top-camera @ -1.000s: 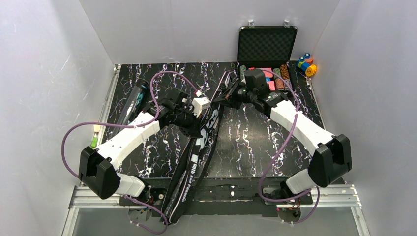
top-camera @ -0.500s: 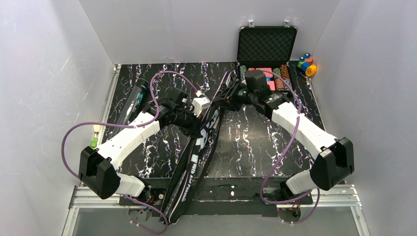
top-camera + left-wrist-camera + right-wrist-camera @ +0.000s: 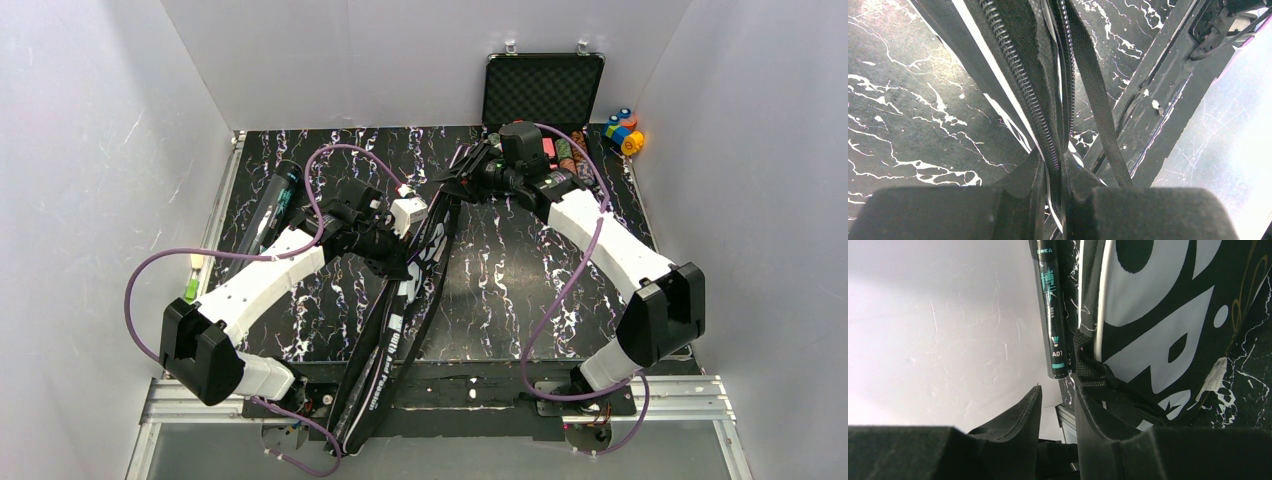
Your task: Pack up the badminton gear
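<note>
The long black "SPORT" racket bag [image 3: 400, 310] lies slanted down the middle of the table, its lower end over the near edge. My left gripper [image 3: 405, 262] is shut on the bag's zipper edge [image 3: 1048, 145], with a black strap [image 3: 1098, 110] beside it. My right gripper [image 3: 452, 186] is at the bag's wide far end, narrowly open with nothing between the fingers. Its right finger [image 3: 1093, 415] rests against the bag [image 3: 1158, 315]. The black tube [image 3: 270, 205] lies at the far left and shows in the right wrist view [image 3: 1050, 310]. Rackets and shuttlecocks are hidden.
An open black case [image 3: 545, 92] with poker chips stands at the back right, just behind my right wrist. Small coloured blocks [image 3: 624, 130] sit at the far right corner. A green and white item [image 3: 192, 280] lies beside the left table edge. White walls enclose three sides.
My right gripper has moved toward the back along the bag's wide end, away from my left gripper. My left gripper has kept its hold in place.
</note>
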Robot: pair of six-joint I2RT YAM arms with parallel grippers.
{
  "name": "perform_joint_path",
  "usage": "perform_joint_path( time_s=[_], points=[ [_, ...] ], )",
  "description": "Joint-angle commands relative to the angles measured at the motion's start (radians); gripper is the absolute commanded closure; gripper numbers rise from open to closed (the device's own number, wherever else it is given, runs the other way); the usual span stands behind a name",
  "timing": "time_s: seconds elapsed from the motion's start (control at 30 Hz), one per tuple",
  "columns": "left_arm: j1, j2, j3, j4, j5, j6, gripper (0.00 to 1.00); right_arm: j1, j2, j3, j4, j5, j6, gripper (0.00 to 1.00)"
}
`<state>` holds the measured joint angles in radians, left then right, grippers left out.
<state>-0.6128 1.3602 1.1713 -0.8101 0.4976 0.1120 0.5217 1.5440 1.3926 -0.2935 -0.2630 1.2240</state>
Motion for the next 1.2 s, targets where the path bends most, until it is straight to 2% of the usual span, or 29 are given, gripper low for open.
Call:
perform_joint_path(
  time_s=[0.0, 0.73, 1.17],
  points=[
    [-0.005, -0.067, 0.008, 0.047, 0.039, 0.017, 1.0, -0.004, -0.048, -0.021, 0.021, -0.008, 0.001, 0.61],
    [-0.006, -0.067, 0.022, 0.042, 0.032, 0.014, 1.0, -0.006, -0.077, -0.052, -0.052, 0.064, -0.03, 0.59],
    [-0.005, -0.081, 0.011, 0.043, 0.021, 0.019, 1.0, -0.054, -0.05, -0.072, -0.025, 0.068, -0.023, 0.76]
  ],
)
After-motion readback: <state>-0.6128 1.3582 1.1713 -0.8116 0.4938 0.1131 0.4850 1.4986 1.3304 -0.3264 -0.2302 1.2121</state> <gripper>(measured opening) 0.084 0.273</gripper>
